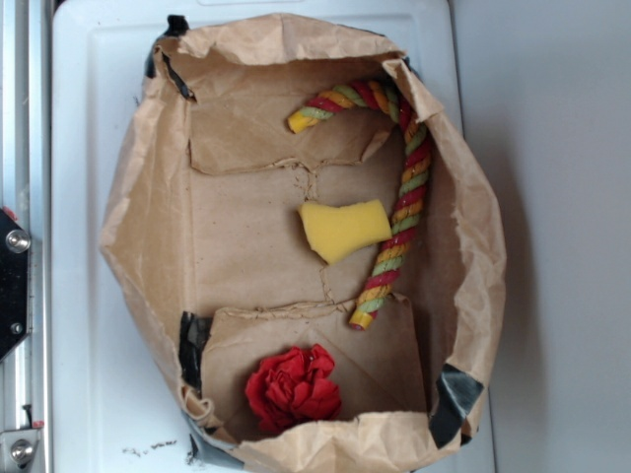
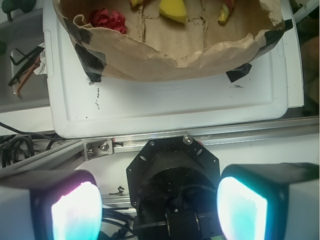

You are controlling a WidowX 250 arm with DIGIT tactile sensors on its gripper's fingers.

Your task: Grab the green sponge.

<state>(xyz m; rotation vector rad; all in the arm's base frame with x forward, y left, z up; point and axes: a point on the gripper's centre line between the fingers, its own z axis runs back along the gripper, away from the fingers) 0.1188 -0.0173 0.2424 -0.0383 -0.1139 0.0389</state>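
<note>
Overhead: green sponge (image 1: 343, 230) lies mid-floor of the open paper bag (image 1: 133, 212), right edge touching the striped rope (image 1: 399, 212), bare floor to its left; red ruffled ball (image 1: 294, 387) sits near the bottom wall. Wrist: gripper (image 2: 159, 209) pads spread apart, empty, outside the bag beside the white tray (image 2: 165, 102); sponge (image 2: 172, 10) at top edge.

Green sponge (image 2: 173, 10) inside paper bag (image 2: 165, 57), spread tool (image 2: 159, 210) well apart.
</note>
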